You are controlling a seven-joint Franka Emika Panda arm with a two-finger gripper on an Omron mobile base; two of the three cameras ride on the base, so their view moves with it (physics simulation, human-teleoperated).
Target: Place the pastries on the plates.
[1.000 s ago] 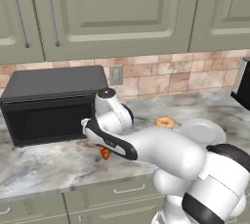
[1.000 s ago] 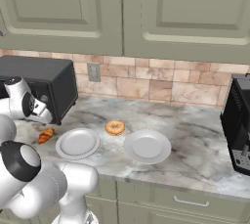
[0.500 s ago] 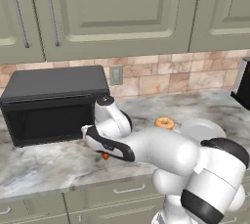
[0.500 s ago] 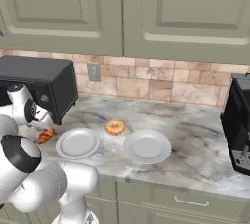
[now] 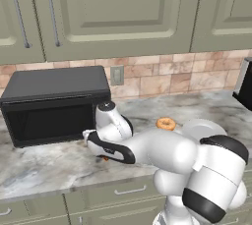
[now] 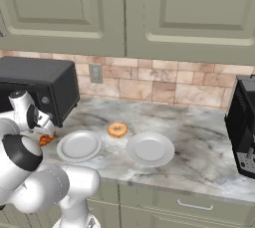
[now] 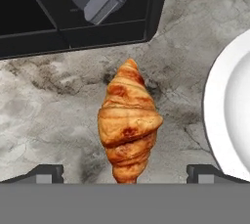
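Croissant [image 7: 129, 125] first, by the look of it: the orange-brown ridged pastry lies on the marble counter [image 7: 44, 105] just in front of the black microwave [image 7: 83, 8], with the rim of the nearer plate [image 7: 215, 115] close beside it but not touching. The claw [image 7: 125, 173] hangs right over it with its jaws spread wide and nothing between them; the two dark fingertips [image 7: 46, 173] stand well clear on either side of the pastry's narrow end.

From the right base view the croissant [image 6: 46, 139] peeks out orange beside the arm, next to the nearer plate [image 6: 65, 155]. The ring doughnut [image 6: 117, 130] sits on the counter between and a little behind the two plates, and the farther plate [image 6: 164, 158] has nothing on it. Neither pastry is on a plate yet.

I would judge the croissant light, flaky and easily crushed, with tapered ends that could slide out of a pinch. The safest hold seems to be across the fat middle, where the ridges give some purchase, squeezing just enough to lift. Its long axis runs between the fingertips, so closing across its width looks workable once the claw drops lower and moves over the thick part.
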